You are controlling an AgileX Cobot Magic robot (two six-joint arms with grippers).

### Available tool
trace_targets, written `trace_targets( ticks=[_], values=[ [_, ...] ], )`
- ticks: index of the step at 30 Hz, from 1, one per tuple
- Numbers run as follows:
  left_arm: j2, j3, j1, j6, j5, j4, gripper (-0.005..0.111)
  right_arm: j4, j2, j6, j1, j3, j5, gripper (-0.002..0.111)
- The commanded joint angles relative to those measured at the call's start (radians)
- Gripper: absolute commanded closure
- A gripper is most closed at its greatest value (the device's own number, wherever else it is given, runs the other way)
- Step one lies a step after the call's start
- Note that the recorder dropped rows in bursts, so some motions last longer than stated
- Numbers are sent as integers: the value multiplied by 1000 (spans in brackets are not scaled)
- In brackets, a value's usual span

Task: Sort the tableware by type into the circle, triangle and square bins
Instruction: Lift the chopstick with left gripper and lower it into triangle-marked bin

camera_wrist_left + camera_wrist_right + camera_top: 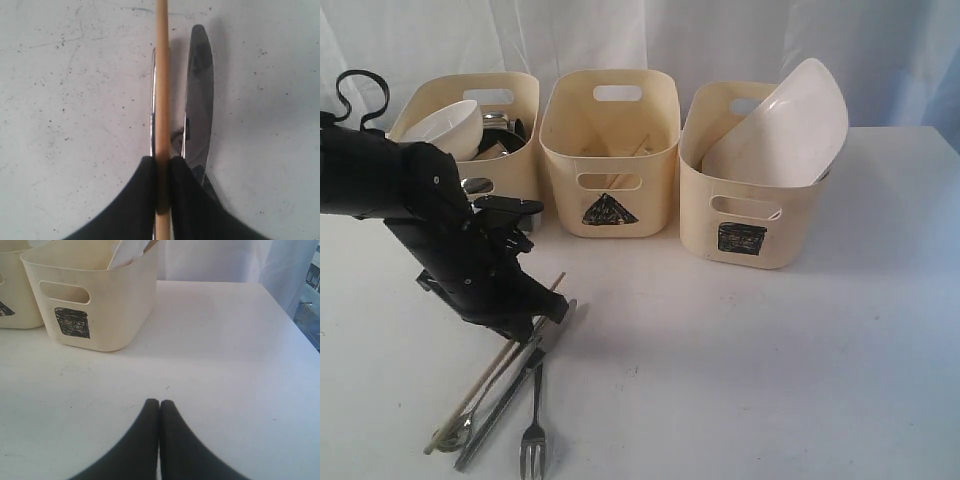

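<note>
Bearing all items: white worktop (770,380). Three cream bins stand along its back.

- Square bin (795,235), right: holds the white square plate (790,125), tilted, jutting above the rim.
- Triangle bin (660,195), middle: thin wooden sticks inside.
- Left bin (515,165), mark hidden by the arm: holds the white bowl (445,128).

Left gripper (162,162), low at front left, is clamped on one chopstick (161,90). The knife (199,95) lies just beside it, with the fork (533,430) and spoon (455,435) close by on the worktop.

Right gripper (159,402): fingers pressed together, empty, near the square bin.

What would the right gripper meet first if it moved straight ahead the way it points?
Probably nothing: the right gripper faces bare table, with the square-marked bin off to one side. Depth unclear.
</note>
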Motion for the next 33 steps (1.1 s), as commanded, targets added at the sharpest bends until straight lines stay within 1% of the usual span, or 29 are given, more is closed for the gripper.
trace_targets(
  ticks=[1, 11, 14, 18, 20, 21, 24, 25, 26, 27, 28, 30, 31, 33],
  values=[
    [-33, 6, -1, 0, 22, -3, 107, 2, -4, 0, -4, 7, -6, 108],
    [-62, 6, -1, 0, -5, 10, 107, 2, -4, 0, -4, 7, -6, 108],
    [-101, 6, -1, 0, -42, 18, 107, 2, -4, 0, -4, 7, -6, 108],
    [-203, 4, -1, 0, -125, 25, 107, 2, -4, 0, -4, 7, -6, 108],
    [-233, 4, -1, 0, -205, 25, 107, 2, -4, 0, -4, 7, -6, 108],
    [-235, 4, -1, 0, -299, 25, 107, 2, -4, 0, -4, 7, -6, 108],
    [-235, 4, -1, 0, -461, 25, 107, 2, -4, 0, -4, 7, -6, 108],
    [-235, 4, -1, 0, -589, 25, 107, 2, -4, 0, -4, 7, -6, 108],
    [-235, 2, -1, 0, -649, 25, 107, 2, -4, 0, -4, 7, -6, 108],
    [-235, -6, -1, 0, -748, 32, 107, 2, -4, 0, -4, 7, -6, 108],
    [-235, -11, -1, 0, -809, 55, 107, 2, -4, 0, -4, 7, -6, 108],
    [-230, -18, -1, -7, -1015, 158, 107, 2, -4, 0, -4, 7, -6, 108],
    [-217, -18, -1, -44, -1145, 213, 107, 2, -4, 0, -4, 7, -6, 108],
    [-179, -18, -1, -84, -1291, 246, 107, 2, -4, 0, -4, 7, -6, 108]
  ],
)
